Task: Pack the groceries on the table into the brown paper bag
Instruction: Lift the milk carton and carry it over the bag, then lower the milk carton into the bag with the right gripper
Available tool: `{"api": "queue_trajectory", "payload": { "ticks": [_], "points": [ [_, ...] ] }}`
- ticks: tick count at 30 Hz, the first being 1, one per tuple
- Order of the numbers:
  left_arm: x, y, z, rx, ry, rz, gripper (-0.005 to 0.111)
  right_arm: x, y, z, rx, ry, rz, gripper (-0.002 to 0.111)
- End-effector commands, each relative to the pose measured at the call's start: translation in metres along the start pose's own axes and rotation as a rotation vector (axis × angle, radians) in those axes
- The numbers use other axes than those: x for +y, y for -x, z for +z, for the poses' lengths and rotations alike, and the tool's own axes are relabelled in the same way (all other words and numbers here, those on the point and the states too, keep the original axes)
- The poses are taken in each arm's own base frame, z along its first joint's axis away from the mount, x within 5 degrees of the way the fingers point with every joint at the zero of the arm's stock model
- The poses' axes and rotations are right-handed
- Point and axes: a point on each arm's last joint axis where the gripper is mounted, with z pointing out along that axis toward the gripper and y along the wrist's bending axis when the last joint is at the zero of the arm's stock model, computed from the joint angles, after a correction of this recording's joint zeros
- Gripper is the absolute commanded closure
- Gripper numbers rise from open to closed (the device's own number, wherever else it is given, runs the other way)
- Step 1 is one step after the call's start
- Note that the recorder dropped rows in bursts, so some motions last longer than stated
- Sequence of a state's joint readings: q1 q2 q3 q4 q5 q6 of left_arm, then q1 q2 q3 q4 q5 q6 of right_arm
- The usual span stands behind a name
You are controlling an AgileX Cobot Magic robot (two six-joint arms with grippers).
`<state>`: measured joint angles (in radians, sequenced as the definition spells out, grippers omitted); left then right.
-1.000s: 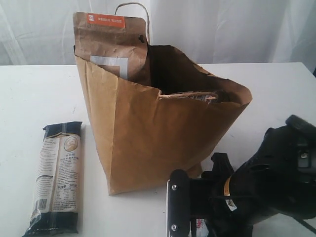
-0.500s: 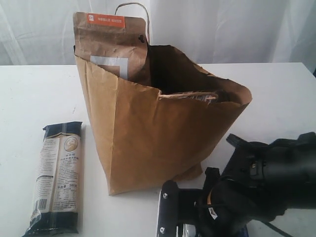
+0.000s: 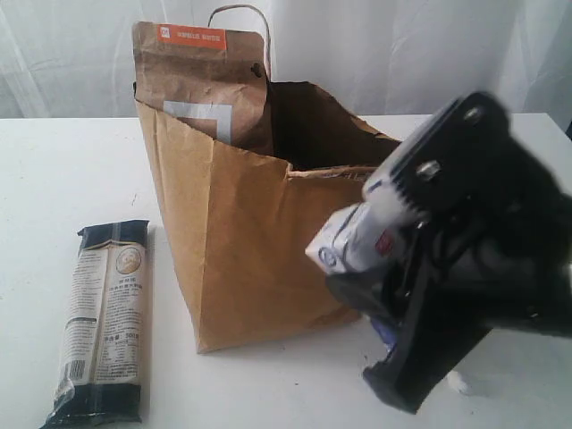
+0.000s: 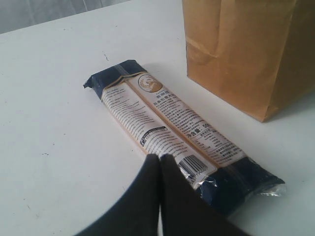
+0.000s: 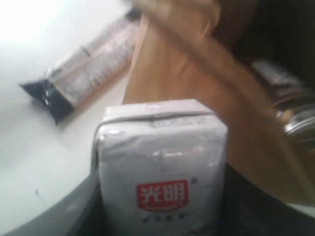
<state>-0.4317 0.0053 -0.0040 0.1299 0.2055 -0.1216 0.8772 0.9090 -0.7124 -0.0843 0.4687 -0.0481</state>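
Right gripper [image 3: 356, 243] grips the small packet [image 3: 362, 228], up off the tabletop [image 3: 54, 179] since a second ago, and the paper bag [image 3: 250, 241] front wall stands in its way. Left gripper [image 4: 158, 167] is clenched empty by the noodle packet [image 4: 172, 128].

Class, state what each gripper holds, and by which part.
Right gripper: the small white-blue packet, clamped across its sides, sealed end protruding. Left gripper: shut, holding nothing.

I see tall kraft-brown paper bag [image 3: 259, 241] upright, open, on white tabletop [image 3: 54, 179]; brown windowed orange-labelled pouch [image 3: 201, 80] poking out its left side; long dark-blue noodle packet [image 3: 105, 317] flat left of bag, apart; small white-blue packet [image 3: 357, 237] aloft before bag's right.
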Motion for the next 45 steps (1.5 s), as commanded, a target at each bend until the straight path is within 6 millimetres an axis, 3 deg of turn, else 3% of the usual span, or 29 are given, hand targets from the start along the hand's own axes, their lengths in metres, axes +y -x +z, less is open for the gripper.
{"api": "queue_trajectory", "payload": {
  "ticks": [1,11,17,21,26,30,36,45],
  "points": [
    [0.0,-0.001,0.0,-0.003,0.003,-0.008,0.107,-0.004,0.023,-0.041,-0.192,-0.023,0.013,0.108],
    [0.0,-0.001,0.0,-0.003,0.003,-0.008,0.107,-0.02,0.062,-0.087,-0.361,-0.164,-0.083,0.108],
    [0.0,-0.001,0.0,-0.003,0.003,-0.008,0.107,-0.025,0.079,-0.087,-0.415,-0.229,-0.151,0.108],
    [0.0,-0.001,0.0,-0.003,0.003,-0.008,0.107,-0.026,0.091,-0.065,-0.392,-0.223,-0.175,0.108],
    [0.0,-0.001,0.0,-0.003,0.003,-0.008,0.107,-0.03,0.103,-0.023,-0.37,-0.222,-0.195,0.108],
    [0.0,-0.001,0.0,-0.003,0.003,-0.008,0.107,-0.05,0.1,0.016,-0.323,-0.25,-0.106,0.108],
    [0.0,-0.001,0.0,-0.003,0.003,-0.008,0.107,-0.058,0.1,0.055,-0.361,-0.207,-0.022,0.108],
    [0.0,-0.001,0.0,-0.003,0.003,-0.008,0.107,-0.059,0.085,0.093,-0.248,-0.187,-0.004,0.108]
  ]
}}
